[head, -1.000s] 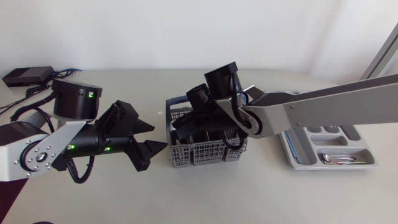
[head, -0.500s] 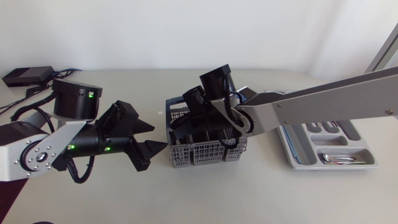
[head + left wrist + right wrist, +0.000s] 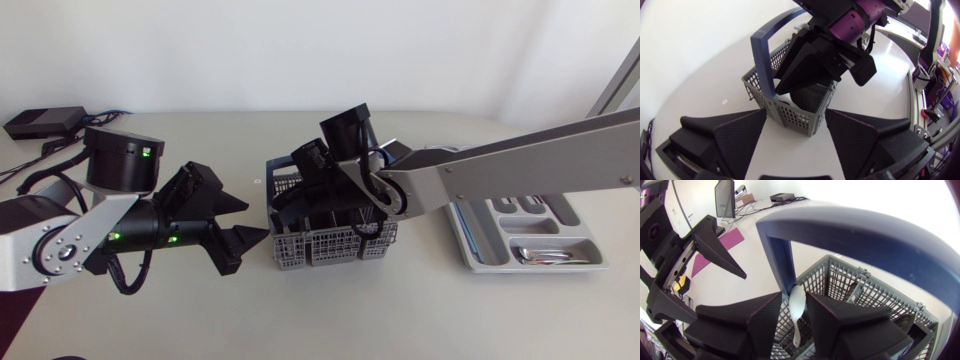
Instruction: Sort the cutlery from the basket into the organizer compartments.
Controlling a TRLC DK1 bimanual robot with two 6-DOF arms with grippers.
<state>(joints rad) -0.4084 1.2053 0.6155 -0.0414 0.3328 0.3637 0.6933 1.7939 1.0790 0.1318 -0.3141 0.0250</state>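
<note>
Because cutlery must be lifted out, right gripper [image 3: 794, 294] is sitting inside the basket [image 3: 850, 282], straddling an upright spoon [image 3: 796, 305]; whether it is gripping cannot be told. Left gripper [image 3: 796, 112] is hovering beside the basket, spread wide, probably leaving room.

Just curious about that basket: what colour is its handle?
The handle is dark blue, on a grey mesh basket; the right wrist view shows it best.

readable text: none | small white tag [image 3: 257, 181] on table [image 3: 400, 310]: too small to read
</note>
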